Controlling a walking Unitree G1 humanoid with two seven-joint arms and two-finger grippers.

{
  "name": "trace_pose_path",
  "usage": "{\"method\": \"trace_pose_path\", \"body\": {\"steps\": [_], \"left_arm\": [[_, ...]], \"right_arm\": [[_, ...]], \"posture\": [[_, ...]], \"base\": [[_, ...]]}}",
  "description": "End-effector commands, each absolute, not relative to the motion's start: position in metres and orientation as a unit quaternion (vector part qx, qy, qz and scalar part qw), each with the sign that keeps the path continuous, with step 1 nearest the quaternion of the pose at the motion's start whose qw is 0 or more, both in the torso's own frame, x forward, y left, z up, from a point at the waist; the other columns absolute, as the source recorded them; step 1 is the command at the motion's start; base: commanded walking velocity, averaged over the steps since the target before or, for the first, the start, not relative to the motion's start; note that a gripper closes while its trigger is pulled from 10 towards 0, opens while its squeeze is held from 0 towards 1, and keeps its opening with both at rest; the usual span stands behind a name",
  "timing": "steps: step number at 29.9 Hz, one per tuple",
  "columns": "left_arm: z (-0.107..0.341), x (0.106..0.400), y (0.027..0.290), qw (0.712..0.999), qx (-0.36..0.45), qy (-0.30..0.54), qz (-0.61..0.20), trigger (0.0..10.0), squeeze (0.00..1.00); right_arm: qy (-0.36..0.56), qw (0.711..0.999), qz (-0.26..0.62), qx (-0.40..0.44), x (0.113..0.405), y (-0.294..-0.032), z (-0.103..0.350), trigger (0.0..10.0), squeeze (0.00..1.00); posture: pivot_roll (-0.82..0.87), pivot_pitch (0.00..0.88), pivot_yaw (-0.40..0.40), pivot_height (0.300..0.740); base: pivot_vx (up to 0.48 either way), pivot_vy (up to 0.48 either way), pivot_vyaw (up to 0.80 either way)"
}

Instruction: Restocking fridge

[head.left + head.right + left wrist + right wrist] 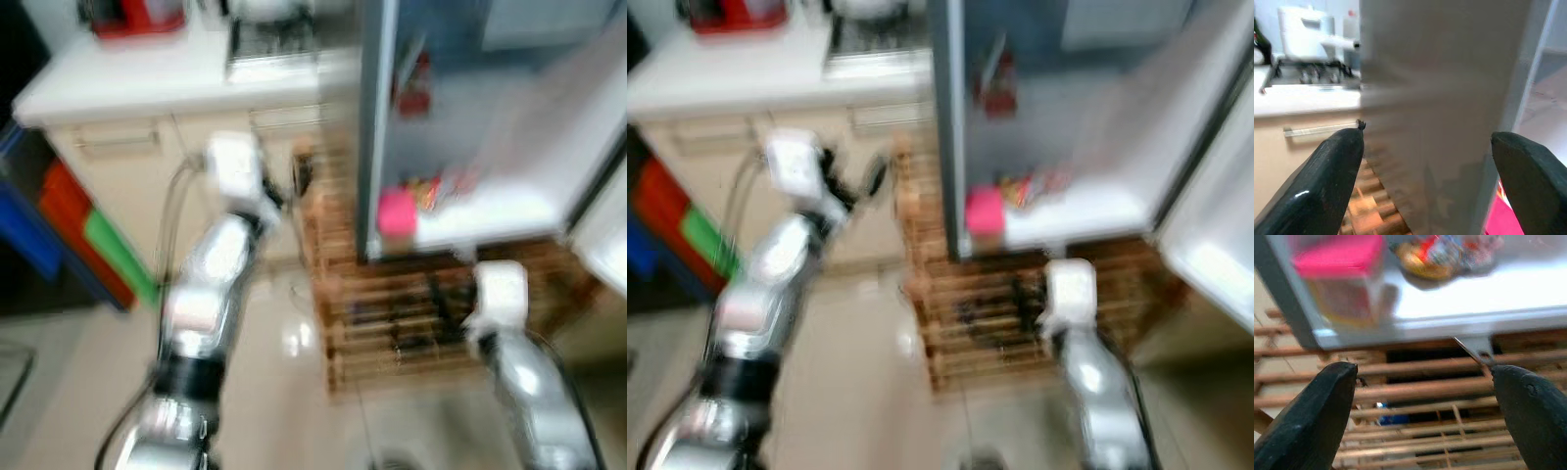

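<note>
Closest in, two silver arms reach forward, blurred in both eye views. The right gripper (1420,382) has its black fingers spread wide with nothing between them. Just beyond its tips lies a slatted wooden rack (1425,431) on the floor, something blue showing through the slats. Farther past the tips is the white bottom shelf (1474,293) of the open grey fridge (377,127), where a pink-lidded container (1342,279) stands at the front corner, with a small colourful packet (1440,254) beside it.

The left gripper (1425,152) is raised and also wide open, holding nothing. Straight ahead of it rises the fridge's grey side panel (1440,98). Off beside that is a beige counter (1303,98) with a gas hob (1308,76) and a white appliance (1305,32).
</note>
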State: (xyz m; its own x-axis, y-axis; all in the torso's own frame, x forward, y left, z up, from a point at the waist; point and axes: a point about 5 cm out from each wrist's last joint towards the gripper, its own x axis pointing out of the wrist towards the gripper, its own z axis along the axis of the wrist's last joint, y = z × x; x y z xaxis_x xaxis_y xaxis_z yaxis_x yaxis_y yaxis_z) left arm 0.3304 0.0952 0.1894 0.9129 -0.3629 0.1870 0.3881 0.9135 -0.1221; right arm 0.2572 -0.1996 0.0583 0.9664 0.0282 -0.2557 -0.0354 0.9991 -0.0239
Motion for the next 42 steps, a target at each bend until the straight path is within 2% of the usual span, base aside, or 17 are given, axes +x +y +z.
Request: {"method": "trace_pose_path", "body": {"steps": [1,9,19,23,39,42], "left_arm": [[0.195,0.33,0.113,0.978,-0.072,-0.098,-0.167,10.0,0.0],[0.195,0.332,0.114,0.981,-0.049,-0.097,-0.158,10.0,0.0],[0.193,0.333,0.115,0.978,-0.034,-0.088,-0.189,10.0,0.0],[0.191,0.33,0.111,0.977,-0.061,-0.086,-0.185,10.0,0.0],[0.19,0.329,0.117,0.98,-0.061,-0.08,-0.17,10.0,0.0],[0.193,0.328,0.117,0.98,-0.062,-0.093,-0.166,10.0,0.0]], "right_arm": [[0.118,0.992,0.038,-0.014,0.262,-0.187,0.063,10.0,0.0],[0.12,0.992,0.027,-0.018,0.262,-0.187,0.058,10.0,0.0],[0.111,0.992,-0.055,-0.013,0.268,-0.199,0.059,10.0,0.0],[0.105,0.993,-0.046,-0.027,0.269,-0.198,0.061,10.0,0.0],[0.111,0.993,-0.022,-0.034,0.276,-0.188,0.055,10.0,0.0],[0.112,0.993,-0.02,-0.033,0.275,-0.187,0.053,10.0,0.0]], "posture": [[-0.04,0.0,0.065,0.74],[-0.04,0.0,0.07,0.74],[-0.04,0.0,0.098,0.74],[-0.04,0.0,0.094,0.74],[-0.02,0.0,0.086,0.74],[-0.02,0.0,0.085,0.74]], "base": [[0.0,0.48,0.0],[0.0,0.12,-0.1],[0.0,0.0,-0.22],[0.437,0.0,-0.75],[0.463,0.0,0.0],[0.134,0.086,0.0]]}}
